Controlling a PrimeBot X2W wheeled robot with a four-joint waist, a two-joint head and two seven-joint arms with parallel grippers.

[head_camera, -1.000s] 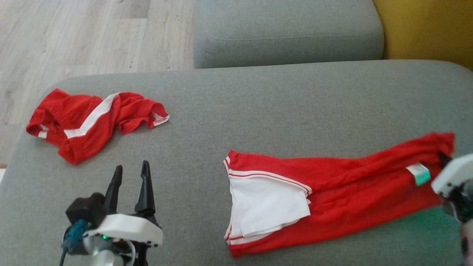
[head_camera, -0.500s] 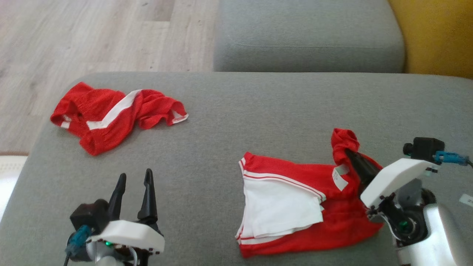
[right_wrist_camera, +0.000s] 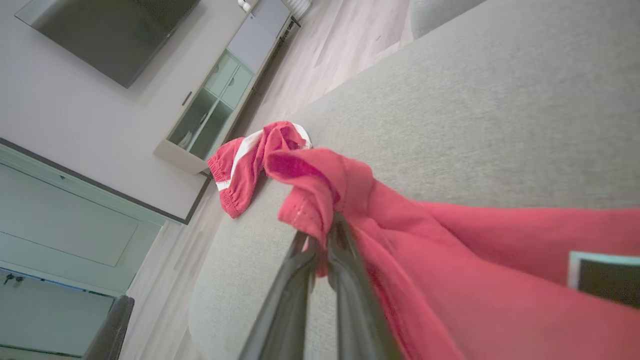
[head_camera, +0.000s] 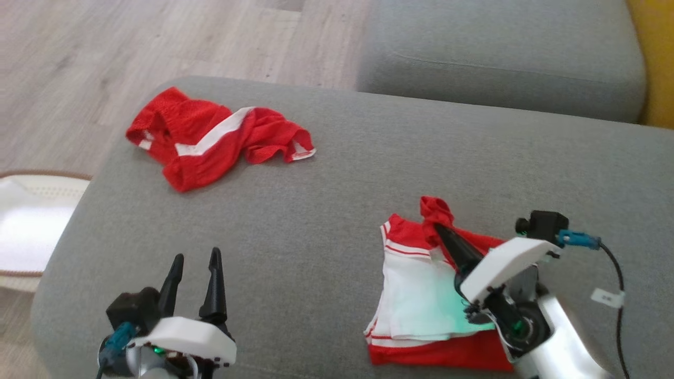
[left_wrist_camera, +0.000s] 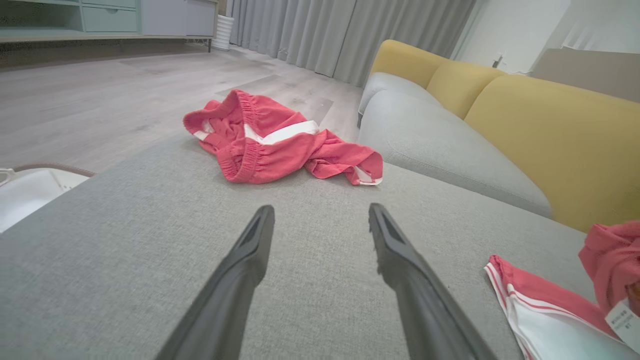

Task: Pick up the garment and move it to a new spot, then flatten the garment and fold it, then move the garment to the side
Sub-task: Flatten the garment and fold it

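The garment (head_camera: pixel 416 295), red with a white panel and striped hems, lies doubled over on the grey sofa seat (head_camera: pixel 337 200) at the lower right. My right gripper (head_camera: pixel 437 227) is shut on its red edge, holding a bunched corner lifted above the rest. The right wrist view shows that red cloth (right_wrist_camera: pixel 425 240) draped over the closed right gripper (right_wrist_camera: pixel 322 235). My left gripper (head_camera: pixel 195 260) stands open and empty over bare cushion at the lower left, well left of the garment (left_wrist_camera: pixel 550 310). In the left wrist view the left gripper (left_wrist_camera: pixel 320 215) has its fingers spread.
A second red garment (head_camera: pixel 210 137) with a white stripe lies crumpled at the seat's far left corner, also seen as the crumpled red garment (left_wrist_camera: pixel 270 140) (right_wrist_camera: pixel 245 165). Behind is another grey cushion (head_camera: pixel 500 52) and a yellow backrest (left_wrist_camera: pixel 550 130). A white basket (head_camera: pixel 26 226) sits on the floor left.
My right gripper has carried the garment's right end leftward over the rest, doubling it up. The camera has turned, shifting the whole picture. The left gripper has stayed open.
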